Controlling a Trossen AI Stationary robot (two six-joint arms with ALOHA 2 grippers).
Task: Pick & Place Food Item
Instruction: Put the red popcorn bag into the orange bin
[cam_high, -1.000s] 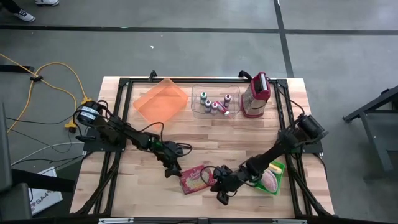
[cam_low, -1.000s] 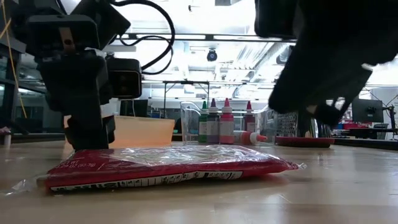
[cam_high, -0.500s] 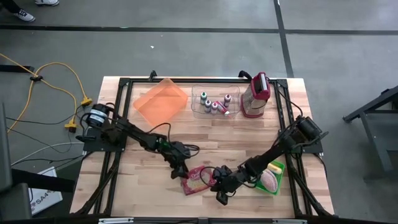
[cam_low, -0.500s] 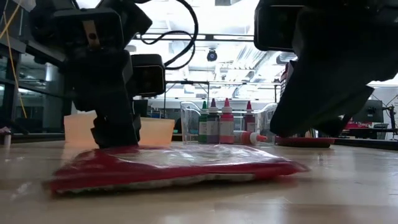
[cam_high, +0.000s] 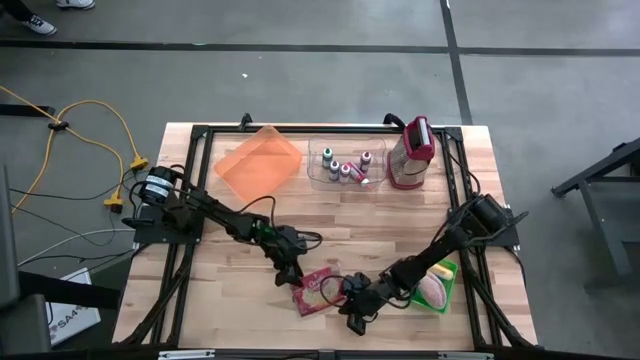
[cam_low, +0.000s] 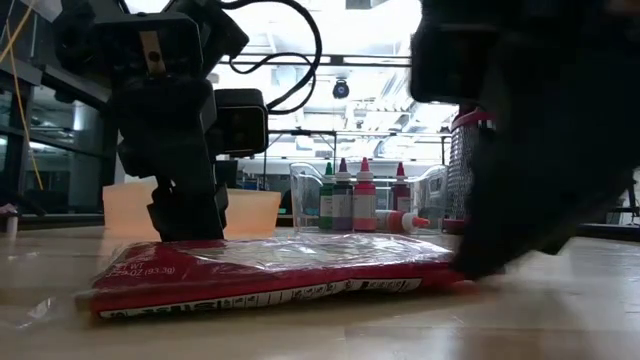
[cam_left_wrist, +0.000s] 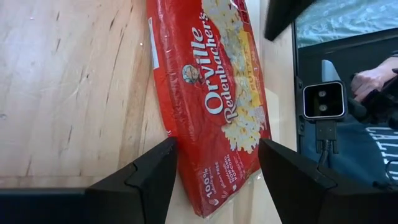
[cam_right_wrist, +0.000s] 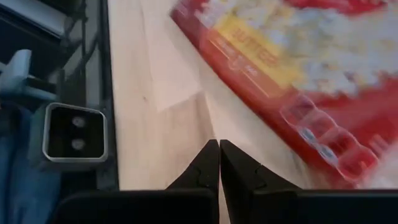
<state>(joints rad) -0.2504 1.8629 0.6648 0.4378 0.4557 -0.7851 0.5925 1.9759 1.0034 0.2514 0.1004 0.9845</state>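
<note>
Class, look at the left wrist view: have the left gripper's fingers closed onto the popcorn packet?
No. The left gripper stands open, its two dark fingers apart on either side of the red popcorn packet's end.

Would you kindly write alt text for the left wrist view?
A red Orville Redenbacher's popcorn packet lies flat on the wooden table, its near end between the open left gripper fingers. A small camera sits beyond the table edge.

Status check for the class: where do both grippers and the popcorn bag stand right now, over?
Left gripper open, straddling popcorn bag end. Right gripper shut, low beside bag's other side. Bag flat on table, not lifted.
</note>
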